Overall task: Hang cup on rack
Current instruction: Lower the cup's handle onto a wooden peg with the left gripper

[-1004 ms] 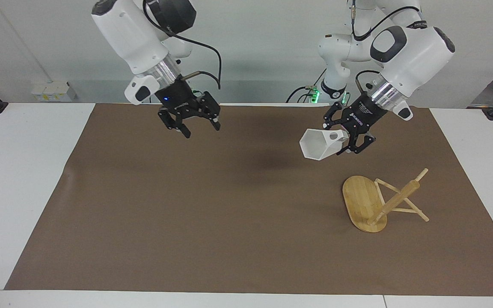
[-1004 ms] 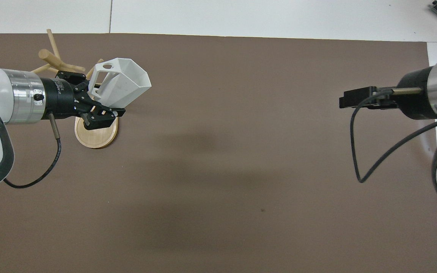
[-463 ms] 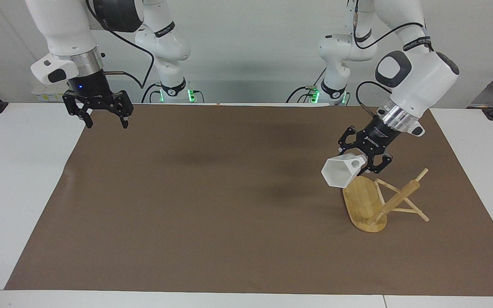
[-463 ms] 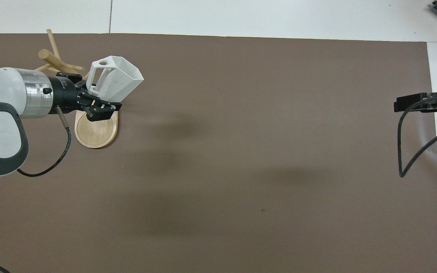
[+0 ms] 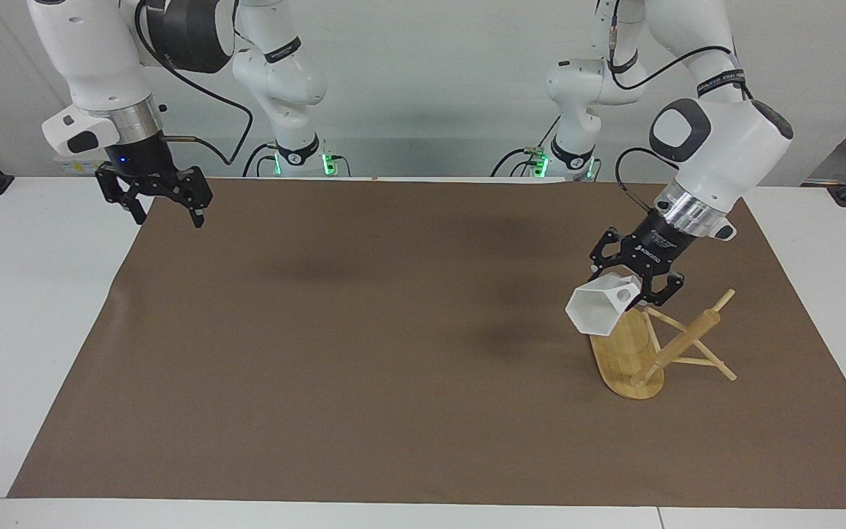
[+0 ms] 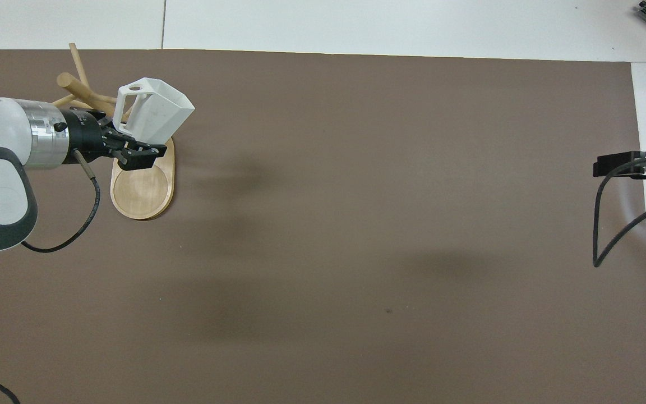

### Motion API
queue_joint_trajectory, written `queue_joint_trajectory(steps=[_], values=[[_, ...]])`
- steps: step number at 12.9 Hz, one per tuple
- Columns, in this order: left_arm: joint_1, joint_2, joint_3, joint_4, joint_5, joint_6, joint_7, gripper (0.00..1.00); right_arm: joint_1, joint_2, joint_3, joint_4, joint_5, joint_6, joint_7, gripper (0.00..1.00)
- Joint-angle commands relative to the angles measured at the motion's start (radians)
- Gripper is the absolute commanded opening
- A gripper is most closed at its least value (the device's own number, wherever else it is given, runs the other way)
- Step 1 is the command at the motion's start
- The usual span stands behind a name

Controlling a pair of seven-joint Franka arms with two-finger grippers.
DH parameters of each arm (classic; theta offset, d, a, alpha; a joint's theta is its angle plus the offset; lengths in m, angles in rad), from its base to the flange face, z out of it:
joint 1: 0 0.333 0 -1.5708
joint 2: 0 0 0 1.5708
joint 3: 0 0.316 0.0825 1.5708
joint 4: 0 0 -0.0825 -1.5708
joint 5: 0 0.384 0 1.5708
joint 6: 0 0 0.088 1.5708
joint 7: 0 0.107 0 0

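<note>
White cup (image 5: 595, 308) clamped by its body in left gripper (image 5: 641, 283), tilted above bamboo rack (image 5: 640, 351) at the left arm's end; right gripper (image 5: 164, 209) waiting, fingers apart.

Bright, even light; soft shadows

Rack (image 6: 142, 193) pegs partly behind cup (image 6: 157, 112)

Cup (image 5: 598, 310): matt white, plastic-looking, flat smooth facets. Rack (image 5: 632, 351): light bamboo, visible grain, satin sheen. Mat (image 5: 364, 353): matt brown, paper-like. Table (image 5: 26, 294): smooth white.
</note>
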Motion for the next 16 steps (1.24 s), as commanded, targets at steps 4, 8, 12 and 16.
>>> queue_joint_trajectory(steps=[4, 8, 12, 16], values=[[0.024, 0.009, -0.005, -0.017, 0.045, 0.071, -0.098, 0.00, -0.018, -0.003, -0.007, 0.043, 0.060, -0.112, -0.052, 1.00], [0.024, 0.009, -0.005, -0.037, 0.108, 0.106, -0.152, 0.00, -0.018, 0.028, -0.013, 0.114, 0.062, -0.184, -0.052, 1.00], [0.024, 0.008, 0.001, -0.060, 0.108, 0.108, -0.162, 0.00, -0.020, 0.028, -0.050, 0.114, 0.059, -0.196, -0.082, 1.00], [0.034, 0.003, 0.002, -0.060, 0.108, 0.103, -0.193, 0.00, -0.015, 0.022, -0.055, 0.102, 0.059, -0.193, -0.067, 1.00]])
